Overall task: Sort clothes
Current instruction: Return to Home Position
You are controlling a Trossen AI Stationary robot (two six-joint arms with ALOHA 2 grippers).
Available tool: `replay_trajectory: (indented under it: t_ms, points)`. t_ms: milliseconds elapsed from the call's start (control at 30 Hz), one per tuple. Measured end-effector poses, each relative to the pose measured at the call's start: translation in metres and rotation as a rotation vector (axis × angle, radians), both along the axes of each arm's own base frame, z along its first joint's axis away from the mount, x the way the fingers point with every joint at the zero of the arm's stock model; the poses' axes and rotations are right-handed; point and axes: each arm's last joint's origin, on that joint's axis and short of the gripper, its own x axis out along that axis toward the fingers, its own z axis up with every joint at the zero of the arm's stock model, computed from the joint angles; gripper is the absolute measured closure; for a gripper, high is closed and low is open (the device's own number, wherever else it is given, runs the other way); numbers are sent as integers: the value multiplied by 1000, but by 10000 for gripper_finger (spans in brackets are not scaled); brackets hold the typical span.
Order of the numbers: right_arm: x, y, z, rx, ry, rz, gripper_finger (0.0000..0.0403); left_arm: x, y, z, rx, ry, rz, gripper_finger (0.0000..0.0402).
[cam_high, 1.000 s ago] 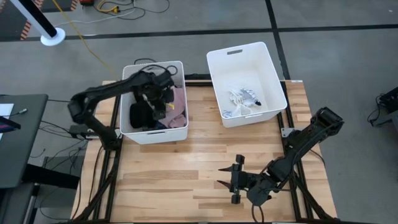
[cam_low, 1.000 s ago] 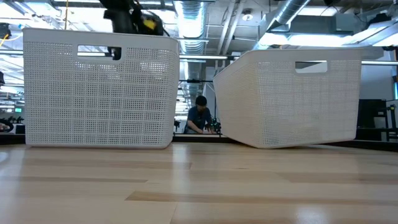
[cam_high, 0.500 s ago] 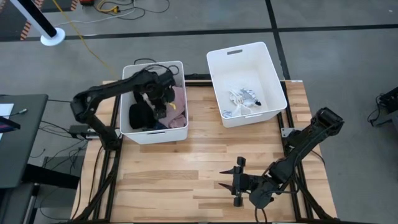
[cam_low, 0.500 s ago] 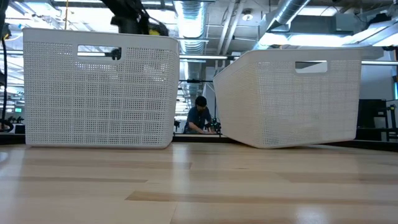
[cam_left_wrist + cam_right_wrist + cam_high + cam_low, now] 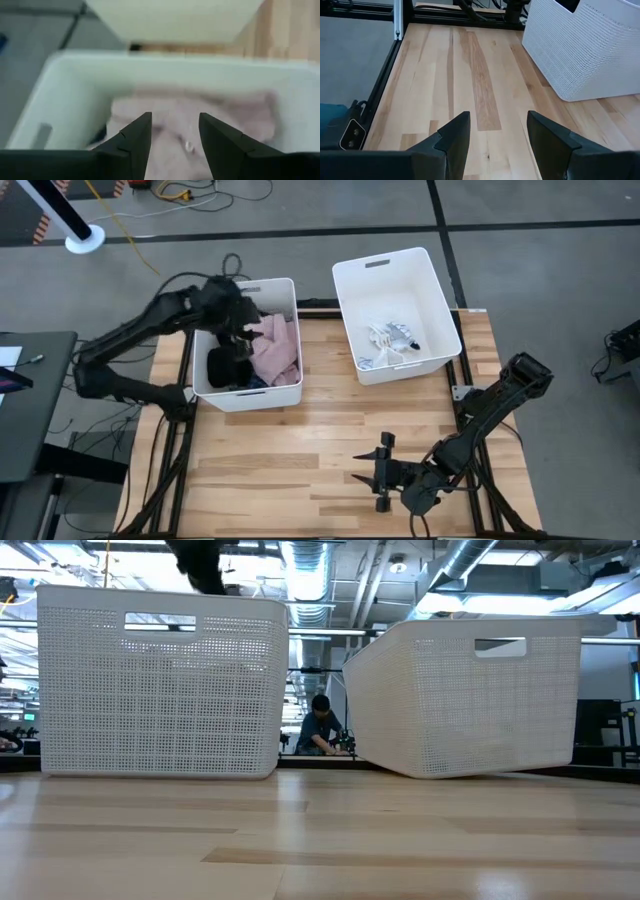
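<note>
Left claw, jaws apart and empty, had lifted back over the left bin at the table's far left corner. We found the pink shirt uncovered inside it and white clothes in the right bin; sorting appeared complete. Right claw, also apart, waited by the near edge, with bare wood between the arms for passage home.

My two arms are matte black throughout, slim jointed links with thicker, rounded housings at each joint. My left arm and right arm look alike. My left gripper and right gripper each end in two dark, wedge-shaped fingers with bevelled edges.
</note>
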Motion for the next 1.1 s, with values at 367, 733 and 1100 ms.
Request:
replay_trajectory:
  t_ms: [367,733,1100]
  points:
    - [-1,-1,9,-31,-24,31,194,-9,-45,35,84,-282,-163,244]
    - [-10,-4,40,-58,-124,95,194,2,-94,43,97,-368,-403,244]
    - [-30,-12,76,-128,-214,172,194,-3,-146,45,172,-381,-515,244]
